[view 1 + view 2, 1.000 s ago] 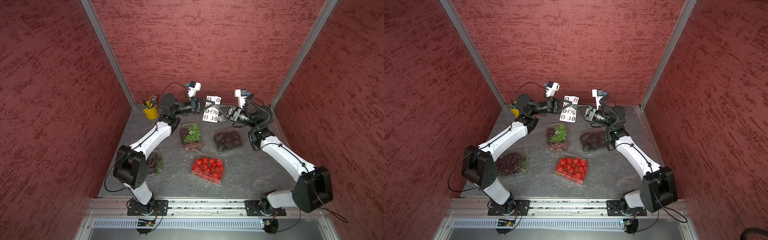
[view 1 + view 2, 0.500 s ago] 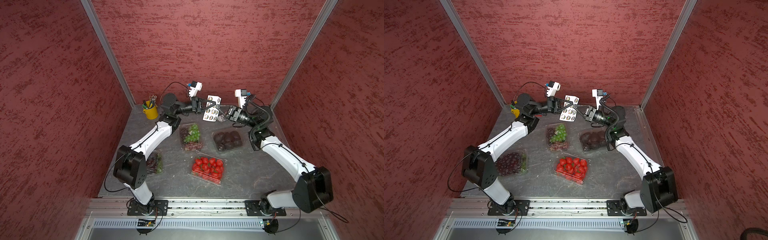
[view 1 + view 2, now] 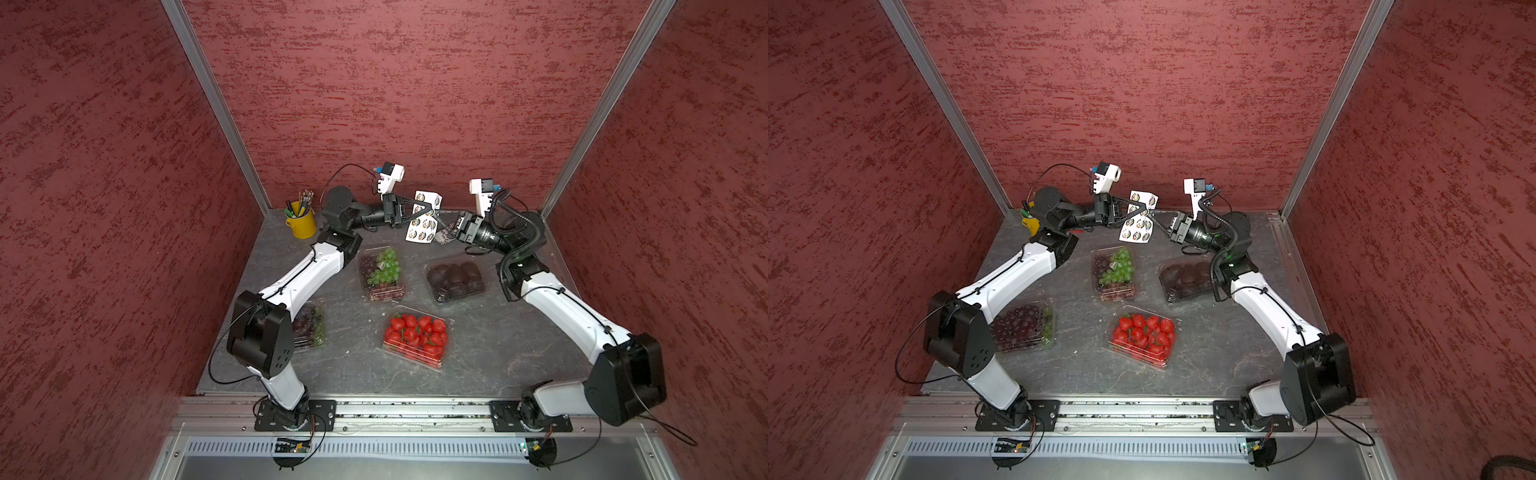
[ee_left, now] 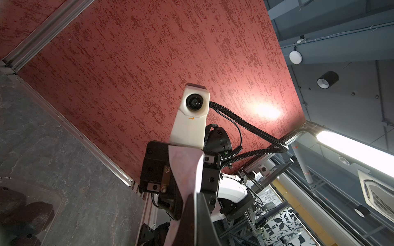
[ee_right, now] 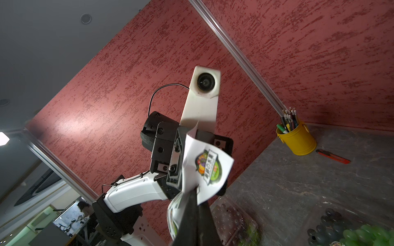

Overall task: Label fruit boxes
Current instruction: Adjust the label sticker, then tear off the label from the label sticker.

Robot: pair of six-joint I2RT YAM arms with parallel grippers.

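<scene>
Right gripper point(image 3: 437, 223) pinches the sticker sheet point(image 3: 420, 227), upper centre in both top views. Left gripper point(image 3: 424, 209) is at the sheet; it is nearly shut.

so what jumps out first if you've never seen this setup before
The white sticker sheet is held up in the air at the back of the table. The right gripper pinches it and the left gripper meets it from the other side. Next come the bright red strawberry box near the front middle and the yellow pencil cup in the back left corner.
</scene>
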